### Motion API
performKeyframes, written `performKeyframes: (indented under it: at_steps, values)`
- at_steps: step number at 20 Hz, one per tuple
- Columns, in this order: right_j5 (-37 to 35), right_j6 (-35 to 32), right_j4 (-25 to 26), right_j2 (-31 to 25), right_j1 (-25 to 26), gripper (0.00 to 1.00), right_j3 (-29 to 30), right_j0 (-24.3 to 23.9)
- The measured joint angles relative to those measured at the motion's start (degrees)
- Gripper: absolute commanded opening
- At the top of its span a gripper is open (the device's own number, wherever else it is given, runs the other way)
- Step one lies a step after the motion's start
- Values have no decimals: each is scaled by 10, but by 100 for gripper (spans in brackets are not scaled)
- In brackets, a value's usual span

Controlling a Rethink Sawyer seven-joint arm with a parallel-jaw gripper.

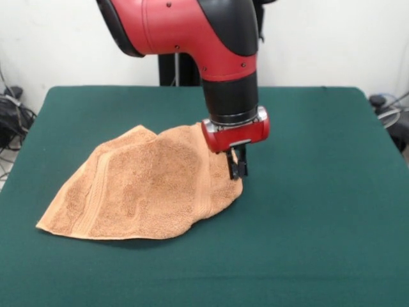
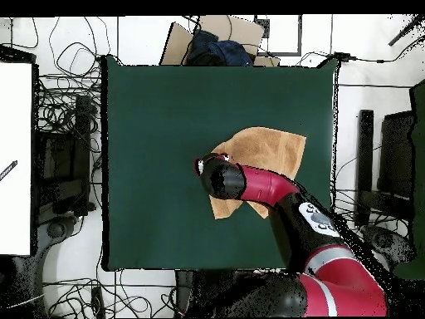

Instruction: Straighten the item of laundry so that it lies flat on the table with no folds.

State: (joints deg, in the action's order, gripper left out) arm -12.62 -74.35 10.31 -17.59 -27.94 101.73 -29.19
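The item of laundry [image 1: 140, 185] is a light orange-tan towel lying crumpled and folded over on the dark green table [image 1: 319, 192], left of centre. Its right side rises in a hump toward my gripper [image 1: 238, 165]. The gripper hangs straight down at the towel's right edge, its black fingers close together and pinching the cloth there. In the overhead view the towel [image 2: 267, 148] shows as a folded shape partly covered by the arm [image 2: 249, 184], which hides the gripper.
The table [image 2: 149, 125] stretches well beyond the towel on all sides. Cables and boxes lie on the floor around the table's edges. A dark bundle [image 2: 217, 48] sits just past the far edge in the overhead view.
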Motion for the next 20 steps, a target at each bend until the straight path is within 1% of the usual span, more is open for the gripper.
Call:
performKeyframes:
  at_steps: [2, 3, 20]
  values:
    - [0, 0, 0, 0, -2, 0, 4, 0]
    - [0, 0, 0, 0, -5, 100, 6, -1]
    - [1, 0, 0, 0, -4, 100, 6, -11]
